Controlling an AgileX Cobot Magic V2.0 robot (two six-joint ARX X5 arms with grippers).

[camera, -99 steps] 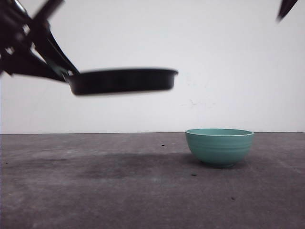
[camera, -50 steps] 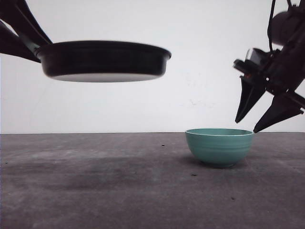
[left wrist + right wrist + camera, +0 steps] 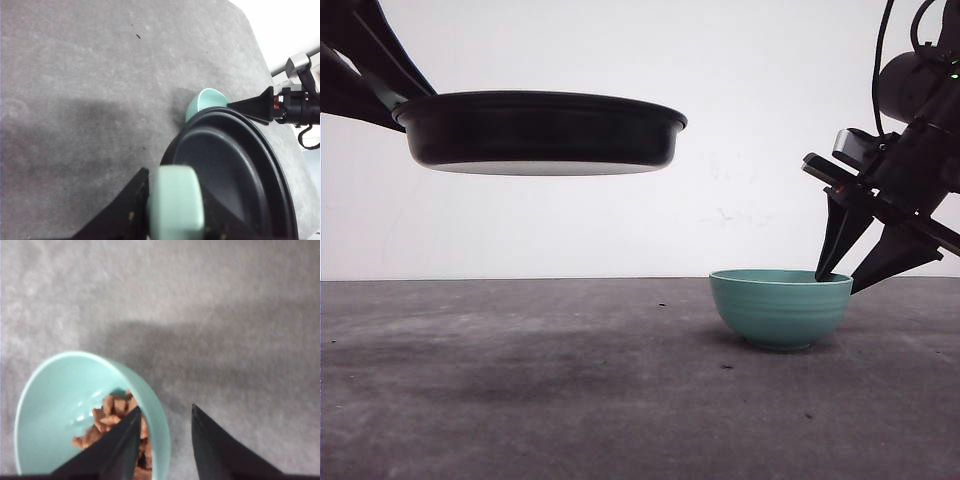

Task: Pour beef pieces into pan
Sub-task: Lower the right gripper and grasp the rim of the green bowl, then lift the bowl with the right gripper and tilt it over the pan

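- Since half a second ago, the right gripper [image 3: 848,270] has come down toward the bowl [image 3: 781,308]; one finger is now dipping just inside the bowl's right rim and the other is hanging outside it. The pan [image 3: 540,132] has barely shifted.
- In the front view, nearest the camera, a grey table [image 3: 520,400] is stretching across, bare in the foreground.
- Farther back on the right, the teal bowl is sitting upright on the table.
- The right gripper's jaws are standing apart, straddling the bowl's wall without clamping it.
- In the right wrist view, the beef pieces [image 3: 112,421] are lying in a heap in the bottom of the bowl, against the wall nearest the fingers [image 3: 120,445].
- High on the left, the black pan is hanging level in the air, well apart from the bowl and well above the table.
- In the left wrist view, the left gripper [image 3: 172,212] is gripping the pan's mint-green handle [image 3: 175,202], and the pan's inside is looking bare.
- Behind everything, a plain white wall [image 3: 740,120] is closing off the scene.
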